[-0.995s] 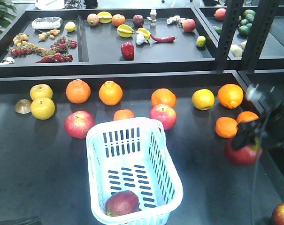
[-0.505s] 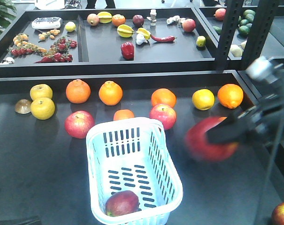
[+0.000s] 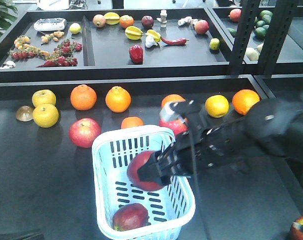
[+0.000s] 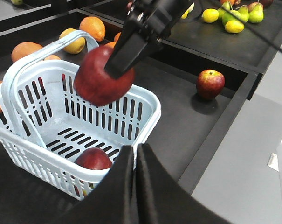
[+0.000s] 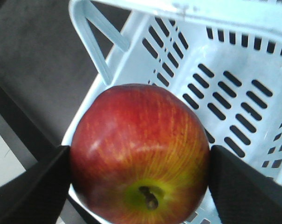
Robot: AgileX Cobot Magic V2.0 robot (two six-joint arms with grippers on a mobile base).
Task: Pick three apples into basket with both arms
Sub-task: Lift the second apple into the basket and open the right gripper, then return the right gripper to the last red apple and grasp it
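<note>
Holding a red apple (image 3: 143,171) above the basket (image 3: 180,207), the right gripper (image 3: 156,172) has its jaws clamped on the fruit's flanks, stem end toward the wrist camera. A second apple (image 3: 130,216) lies on the basket floor, near corner. The left gripper (image 4: 134,158) sits just outside the basket rim, jaws pressed together, empty. Another red apple (image 3: 84,132) rests on the desk left of the basket. Judgement: apples are firm, fairly heavy, smooth-skinned; grip across the widest girth and release low to avoid bruising.
</note>
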